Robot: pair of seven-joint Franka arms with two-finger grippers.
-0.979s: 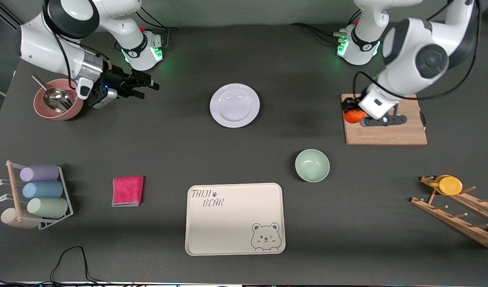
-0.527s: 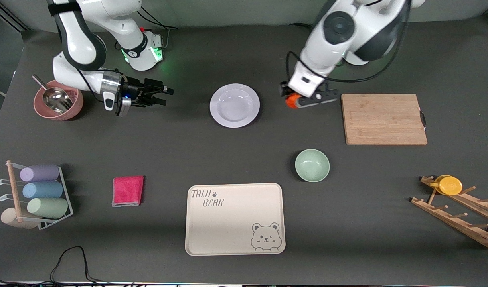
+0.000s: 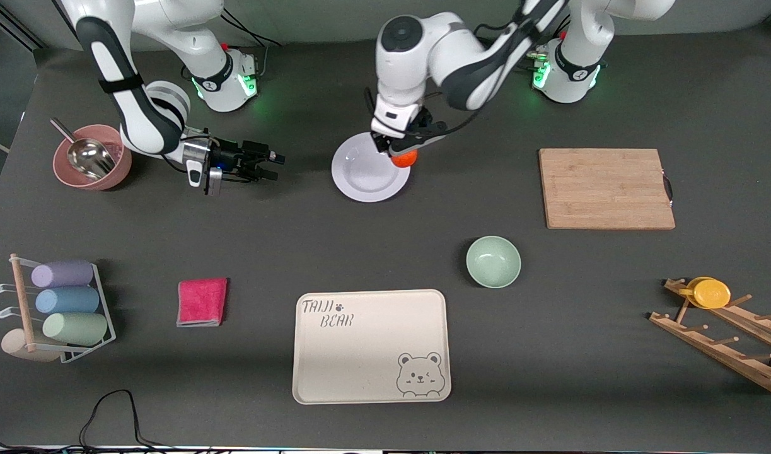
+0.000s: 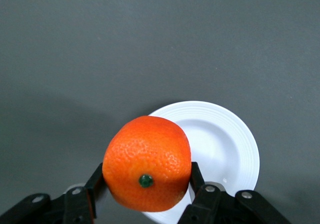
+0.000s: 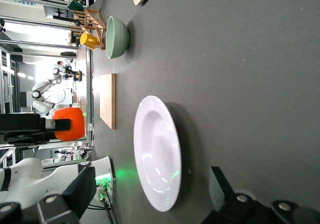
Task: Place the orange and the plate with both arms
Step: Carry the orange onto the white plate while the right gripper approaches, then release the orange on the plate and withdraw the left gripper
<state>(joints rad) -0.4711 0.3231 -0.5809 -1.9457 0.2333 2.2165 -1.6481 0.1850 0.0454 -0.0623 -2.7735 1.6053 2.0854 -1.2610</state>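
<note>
left gripper [image 3: 399, 151] clamped small bright-orange fruit [image 3: 404, 157] over glossy pale round plate [image 3: 363, 176]; right gripper [image 3: 268, 165] beside plate, fingers apart.

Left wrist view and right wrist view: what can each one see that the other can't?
Only the left wrist view shows the orange's green stem spot, with the left tool shut on it. Only the right wrist view shows the green bowl, the wooden board and the yellow cup. Both show the orange and the plate.

orange [image 3: 405, 158] over plate [image 3: 366, 178] rim | bowl [image 3: 493, 261] nearer camera
</note>
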